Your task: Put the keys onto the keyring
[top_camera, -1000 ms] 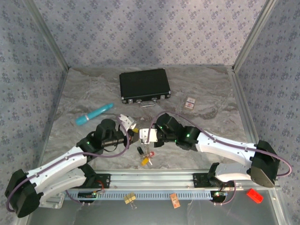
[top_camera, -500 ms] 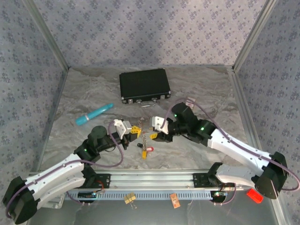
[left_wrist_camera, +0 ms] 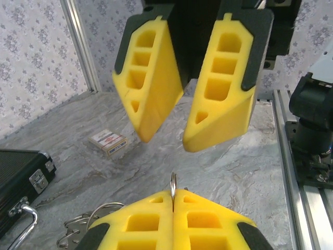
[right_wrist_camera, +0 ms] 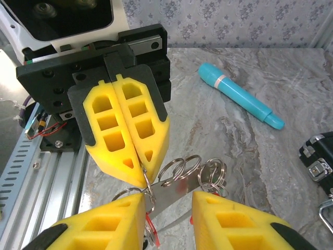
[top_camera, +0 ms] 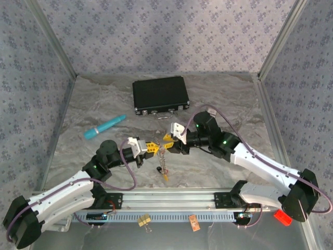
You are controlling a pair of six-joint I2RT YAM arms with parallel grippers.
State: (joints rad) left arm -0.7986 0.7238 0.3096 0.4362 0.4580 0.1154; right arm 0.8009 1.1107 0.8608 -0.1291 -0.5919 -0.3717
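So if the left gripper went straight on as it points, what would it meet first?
The right gripper, open and facing it ahead. The left gripper, shut on a small metal ring, likely meets those fingers; depth is unclear.

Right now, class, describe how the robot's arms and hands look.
The left arm and right arm have white shells, black joints and a looping purplish cable. The left hand and right hand each carry two yellow wedge-shaped fingers with cut-out windows.
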